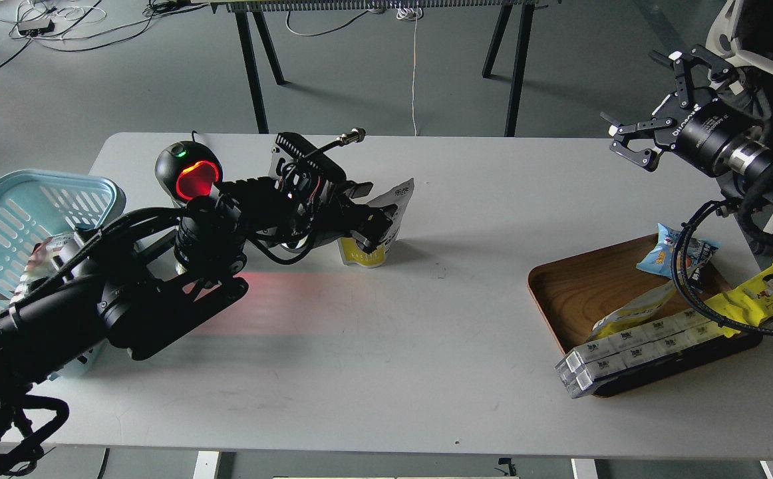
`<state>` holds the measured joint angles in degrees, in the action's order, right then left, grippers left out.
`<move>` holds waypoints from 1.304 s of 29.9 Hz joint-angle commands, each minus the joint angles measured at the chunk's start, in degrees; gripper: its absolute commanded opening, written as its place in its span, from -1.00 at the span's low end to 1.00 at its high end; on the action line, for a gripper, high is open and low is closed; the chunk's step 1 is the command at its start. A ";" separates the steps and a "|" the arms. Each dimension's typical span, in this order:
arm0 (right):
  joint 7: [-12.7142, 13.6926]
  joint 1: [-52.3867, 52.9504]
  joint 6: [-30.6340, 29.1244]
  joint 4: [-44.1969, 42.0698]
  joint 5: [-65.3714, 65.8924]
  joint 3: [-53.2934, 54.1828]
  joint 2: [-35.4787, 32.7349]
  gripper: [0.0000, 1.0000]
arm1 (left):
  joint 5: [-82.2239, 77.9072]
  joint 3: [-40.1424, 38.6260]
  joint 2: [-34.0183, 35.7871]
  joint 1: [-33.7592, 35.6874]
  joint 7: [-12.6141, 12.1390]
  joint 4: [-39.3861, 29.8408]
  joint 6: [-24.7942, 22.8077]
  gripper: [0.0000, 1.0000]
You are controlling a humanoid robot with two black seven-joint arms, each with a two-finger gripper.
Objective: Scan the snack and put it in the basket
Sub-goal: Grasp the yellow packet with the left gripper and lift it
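Observation:
The snack (396, 199), a yellow and white stand-up pouch, stands upright on the white table (386, 346) left of centre. My left gripper (371, 231) is at the pouch's front, covering its middle. Its dark fingers cannot be told apart, so the grip is unclear. The light blue basket (7, 213) sits at the table's left edge, partly behind my left arm, with some packets inside. A black scanner (188, 174) with a glowing red window stands between basket and pouch and casts red light on the table. My right gripper (649, 100) is open and empty, high above the table's right end.
A brown wooden tray (573, 293) at the right holds a small blue snack bag (669, 253), a long yellow cartoon-face packet (769, 289), a yellow-white pouch (632, 313) and white boxes (626, 349). Black table legs (513, 73) stand behind.

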<state>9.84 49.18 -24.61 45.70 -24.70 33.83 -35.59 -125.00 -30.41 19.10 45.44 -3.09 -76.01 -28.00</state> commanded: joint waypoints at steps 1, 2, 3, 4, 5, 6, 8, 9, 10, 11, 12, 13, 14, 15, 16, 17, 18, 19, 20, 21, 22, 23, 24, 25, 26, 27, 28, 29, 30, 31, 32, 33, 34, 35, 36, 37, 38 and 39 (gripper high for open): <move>0.00 0.04 0.00 0.00 0.00 0.01 0.00 0.93 | 0.00 0.17 0.24 -0.17 -0.07 -0.02 0.00 -1.00; 0.00 0.04 0.00 0.00 0.00 0.01 0.00 0.93 | 0.00 0.52 0.33 -0.17 -0.07 -0.02 0.00 -1.00; 0.00 0.13 0.00 0.00 0.00 0.01 0.00 0.93 | 0.00 0.79 0.41 -0.17 -0.07 -0.02 0.00 -1.00; 0.00 0.13 0.00 0.00 0.00 0.01 0.00 0.93 | 0.00 0.88 0.33 -0.17 -0.07 -0.02 0.00 -1.00; 0.00 0.22 0.00 0.00 0.00 0.01 0.00 0.93 | 0.00 0.88 0.41 -0.17 0.01 -0.02 0.00 -1.00; 0.00 0.39 0.00 0.00 0.00 0.01 0.00 0.93 | 0.00 0.96 0.42 -0.26 0.01 -0.19 0.00 -1.00; 0.00 0.48 0.00 0.00 0.00 0.01 0.00 0.93 | 0.00 1.05 0.42 -0.26 0.10 -0.28 0.00 -1.00; 0.00 0.48 0.00 0.00 0.00 0.01 0.00 0.93 | 0.00 0.97 0.42 -0.17 0.10 -0.45 0.00 -1.00; 0.00 0.48 0.00 0.00 0.00 0.01 0.00 0.93 | 0.00 0.97 0.50 -0.17 0.10 -0.54 0.00 -1.00; 0.00 0.48 0.00 0.00 0.00 0.01 -0.09 0.93 | 0.00 0.97 0.50 -0.09 0.19 -0.80 0.00 -1.00; 0.00 0.48 0.00 0.00 0.00 0.01 -0.09 0.93 | 0.00 0.97 0.59 -0.08 0.36 -0.98 0.00 -1.00; 0.00 0.48 0.00 0.00 0.00 0.01 -0.09 0.93 | 0.00 0.97 0.68 0.00 0.54 -1.24 0.00 -1.00; 0.00 0.48 0.00 0.00 0.00 0.01 -0.09 0.93 | 0.00 0.88 0.77 0.09 0.54 -1.59 0.00 -1.00; 0.00 0.48 0.00 0.00 0.00 0.01 -0.09 0.93 | 0.00 0.79 0.85 0.09 0.63 -1.95 0.00 -1.00; 0.00 0.48 0.00 0.00 0.00 0.01 -0.09 0.93 | 0.00 0.44 1.29 0.18 0.80 -2.47 0.00 -1.00; 0.00 0.48 0.00 0.00 0.00 0.01 -0.09 0.93 | 0.00 0.09 2.08 0.27 0.98 -3.43 0.00 -1.00; 0.00 0.48 0.00 0.00 0.00 -0.08 -0.09 0.93 | 0.00 0.00 2.96 0.53 1.07 -4.57 0.00 -1.00; 0.00 0.48 0.00 0.00 0.00 -0.08 -0.09 0.93 | 0.00 -0.18 3.75 0.70 1.24 -5.72 0.00 -1.00; 0.00 0.48 0.00 0.00 0.09 -0.08 -0.09 0.93 | 0.00 -0.61 4.45 1.05 1.24 -6.77 0.00 -1.00; 0.00 0.48 0.00 0.00 0.17 -0.08 -0.09 0.93 | 0.00 -1.31 5.15 1.67 1.33 -7.91 0.00 -1.00; 0.00 0.48 0.00 0.00 0.44 -0.08 -0.09 0.93 | 0.00 -1.75 5.94 2.37 1.33 -9.14 0.00 -1.00; 0.00 0.48 0.00 0.00 0.87 0.01 -0.09 0.93 | 0.00 -2.11 7.00 2.90 1.33 -10.46 0.00 -1.00; 0.00 0.48 0.00 0.00 1.31 0.10 0.00 0.93 | 0.00 -2.20 8.40 3.51 1.33 -11.78 0.00 -1.00; 0.00 0.48 0.00 0.00 1.49 0.10 0.00 0.93 | 0.00 -2.29 9.89 4.22 1.33 -13.19 0.00 -1.00; 0.00 0.57 0.00 0.00 1.49 0.10 0.00 0.93 | 0.00 -2.29 11.21 4.92 1.42 -14.42 0.00 -1.00; 0.00 0.74 0.00 0.00 1.49 0.10 0.00 0.93 | 0.00 -2.29 12.62 5.53 1.42 -15.65 0.00 -1.00; 0.00 0.92 0.00 0.00 1.49 0.01 0.00 0.93 | 0.00 -2.29 14.20 6.15 1.33 -16.79 0.00 -1.00; 0.00 0.92 0.00 0.00 1.49 0.01 0.00 0.93 | 0.00 -2.29 15.61 6.68 1.42 -17.67 0.00 -1.00; 0.00 0.92 0.00 0.00 1.58 0.01 0.00 0.93 | 0.00 -2.29 17.19 7.21 1.33 -18.55 0.00 -1.00; 0.00 1.01 0.00 0.00 1.58 0.01 0.00 0.93 | 0.00 -2.29 18.77 7.65 1.42 -19.34 0.00 -1.00; 0.00 1.01 0.00 -0.09 1.58 0.01 0.00 0.93 | 0.00 -2.29 20.09 7.74 1.42 -19.79 0.00 -1.00; 0.00 1.01 0.00 -0.09 1.58 0.01 0.00 0.93 | 0.00 -2.37 21.32 7.74 1.42 -20.23 0.00 -1.00; 0.00 1.18 0.00 0.00 1.58 -0.08 0.00 0.93 | 0.00 -2.37 22.73 7.74 1.42 -20.75 0.00 -1.00; 0.00 1.27 0.00 0.00 1.67 -0.08 0.00 0.93 | 0.00 -2.37 24.13 7.74 1.42 -21.19 0.00 -1.00; 0.00 1.36 0.08 -0.09 1.93 0.01 0.00 0.93 | 0.00 -2.29 25.28 7.74 1.42 -21.63 0.00 -1.00; 0.00 1.36 0.08 -0.09 2.37 0.01 0.17 0.93 | 0.37 -2.11 26.59 7.74 1.25 -22.25 0.00 -1.00; 0.00 1.45 0.08 0.00 2.63 0.01 0.35 0.93 | 1.86 -2.02 27.74 7.56 0.81 -22.69 0.00 -1.00; 0.00 1.53 0.17 -0.09 2.98 0.01 0.61 0.93 | 3.52 -1.94 29.05 7.48 0.63 -22.78 0.00 -1.00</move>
<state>9.84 50.50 -24.59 45.64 -22.59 33.84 -35.48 -124.60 -32.73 44.48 53.15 -1.76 -97.74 -28.00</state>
